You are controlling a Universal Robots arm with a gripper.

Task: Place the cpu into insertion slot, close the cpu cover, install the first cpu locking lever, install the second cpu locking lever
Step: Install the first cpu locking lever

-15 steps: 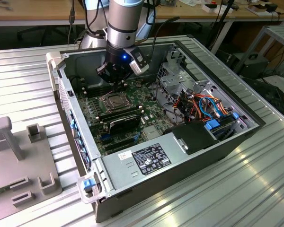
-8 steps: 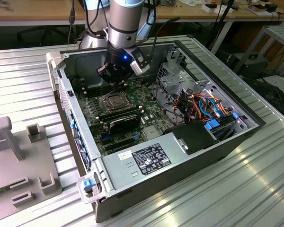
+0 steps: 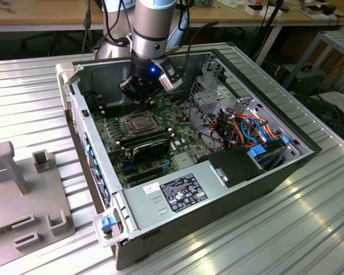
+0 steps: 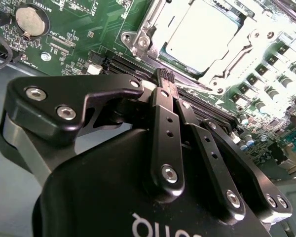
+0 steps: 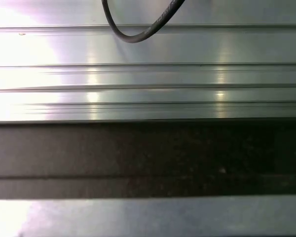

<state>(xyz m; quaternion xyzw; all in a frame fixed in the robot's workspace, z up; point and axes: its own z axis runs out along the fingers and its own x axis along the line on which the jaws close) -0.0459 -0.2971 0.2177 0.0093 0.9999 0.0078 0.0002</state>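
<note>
The cpu (image 4: 202, 34) lies flat in the insertion slot (image 3: 136, 122) on the green motherboard, silver face up. The silvery cpu cover (image 4: 149, 30) lies down around the chip as a frame. In the second wrist view my gripper (image 4: 165, 76) has its two black fingers pressed together with nothing between them. Its tips hover over the board just beside the socket's edge. In the exterior view the gripper (image 3: 139, 96) hangs inside the open computer case, just behind the socket. I cannot tell how the locking levers stand.
Black memory sticks (image 3: 150, 141) lie in front of the socket. A power supply (image 3: 183, 192), a drive cage (image 3: 213, 94) and orange and blue cables (image 3: 252, 129) crowd the case's right side. A grey fixture (image 3: 23, 189) stands on the ribbed table at the left. A coin battery (image 4: 32, 19) sits on the board.
</note>
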